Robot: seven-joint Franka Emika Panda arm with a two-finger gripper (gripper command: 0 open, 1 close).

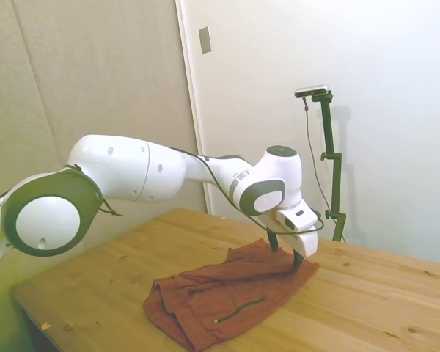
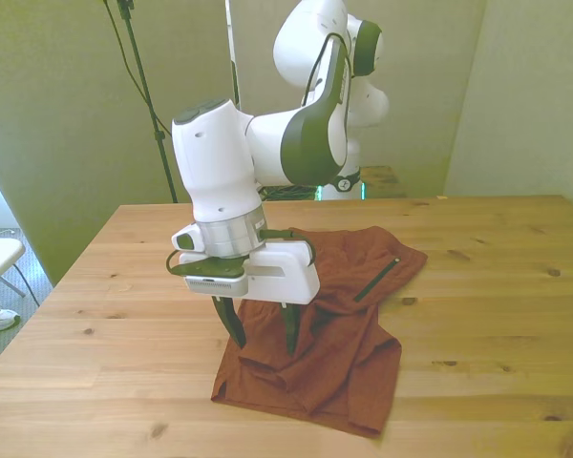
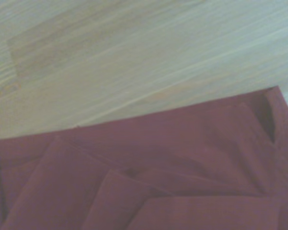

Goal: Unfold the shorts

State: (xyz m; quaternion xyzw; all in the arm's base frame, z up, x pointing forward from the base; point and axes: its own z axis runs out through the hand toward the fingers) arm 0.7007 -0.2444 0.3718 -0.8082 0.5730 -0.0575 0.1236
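One shorts [image 2: 349, 334] folded on table [image 2: 497, 286], one hand [image 2: 265, 336] spread above

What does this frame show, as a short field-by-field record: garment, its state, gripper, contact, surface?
garment: the shorts, rust-red, with a dark zipper line
state: crumpled and folded over on itself, layers overlapping, not spread flat
gripper: the gripper open, fingers pointing down over the shorts' edge on the front view's left
contact: fingertips low at the fabric; cannot tell if they touch it
surface: wooden table, bare wood all around the shorts
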